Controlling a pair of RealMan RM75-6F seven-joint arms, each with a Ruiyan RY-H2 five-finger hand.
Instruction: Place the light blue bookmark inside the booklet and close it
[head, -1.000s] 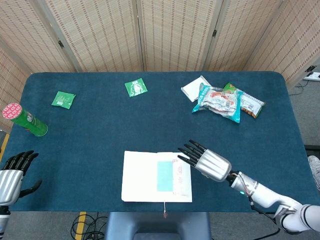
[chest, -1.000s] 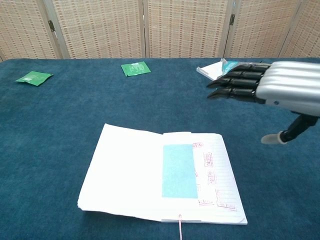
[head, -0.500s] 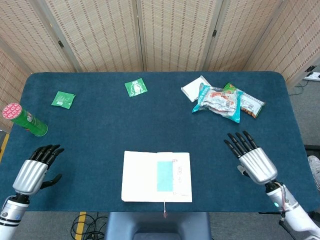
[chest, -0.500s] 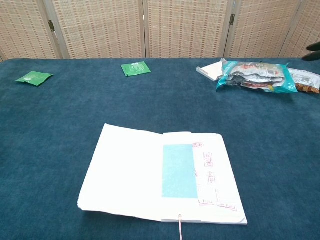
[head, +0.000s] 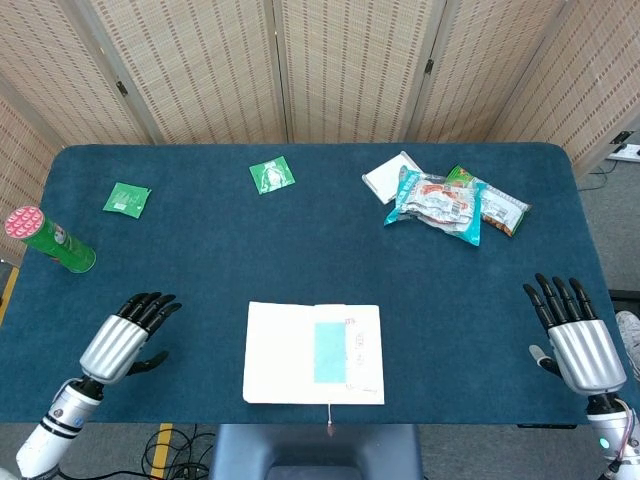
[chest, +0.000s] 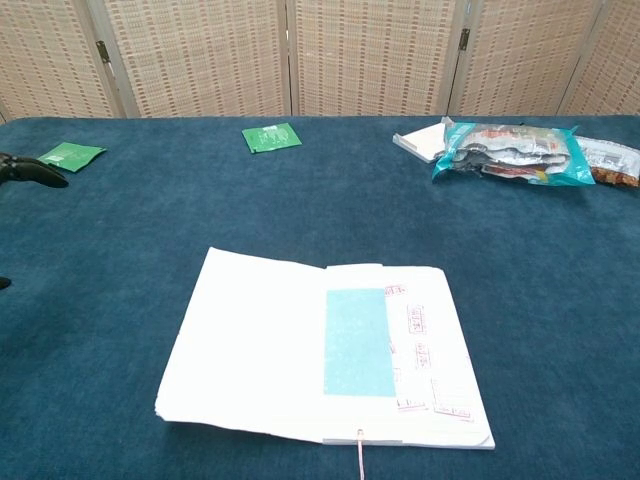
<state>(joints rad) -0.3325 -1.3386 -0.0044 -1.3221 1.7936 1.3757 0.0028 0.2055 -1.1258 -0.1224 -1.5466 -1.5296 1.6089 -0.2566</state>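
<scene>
Lying open, the booklet (head: 313, 353) (red stamps unreadable) carries the bookmark (head: 329, 352); left hand (head: 125, 339) and right hand (head: 573, 338) are spread, empty.

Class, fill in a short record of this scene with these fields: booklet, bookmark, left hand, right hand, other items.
booklet: open flat booklet near the table's front edge
bookmark: light blue bookmark lying on the open pages
left hand: left hand open, holding nothing, left of the booklet
right hand: right hand open, holding nothing, far right of the booklet
other items: green can at far left; two green sachets; snack packets at back right
</scene>
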